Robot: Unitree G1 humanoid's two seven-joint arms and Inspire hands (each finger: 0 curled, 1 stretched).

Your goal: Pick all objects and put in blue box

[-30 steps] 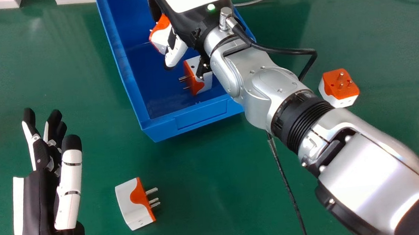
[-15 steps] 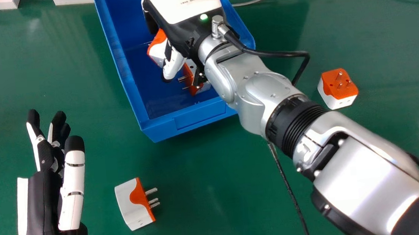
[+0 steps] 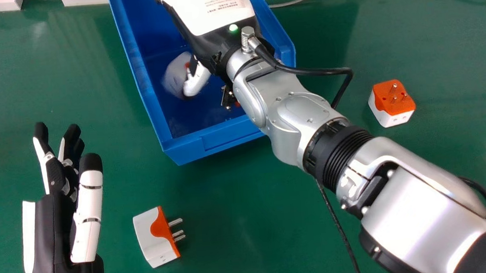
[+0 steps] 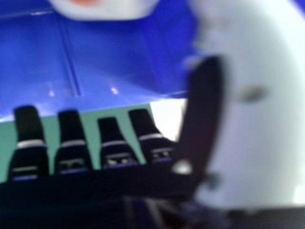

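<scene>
- Inside the blue box [image 3: 226, 141], toward its left edge: blurred adapter [image 3: 174, 77], beside the right hand [image 3: 207, 39], its fingers straight, released.
- Toward the green surface's [image 3: 240, 206] near edge: sideways adapter [image 3: 150, 236].
- Toward its right edge: upturned adapter [image 3: 393, 111].
- Toward its left edge: left hand [image 3: 58, 212], fingers extended.

The silver right arm [image 3: 418, 209] slants from the lower right over the near right part of the blue open-topped plastic box [image 3: 146, 96], blocking a straight path across that side. The black-and-white right hand [image 3: 217, 25] covers much of the box's right half; a blurred white plug adapter [image 3: 173, 79] lies beside its thumb. Room opens over the box floor nearer the front wall, left of the arm. Green worktop [image 3: 232, 224] gives a broad passage between the near white-and-orange adapter [image 3: 149, 237] and the arm, bounded by a thin black cable [image 3: 338, 222]. A narrower gap separates that adapter from the left hand [image 3: 51, 238].
</scene>
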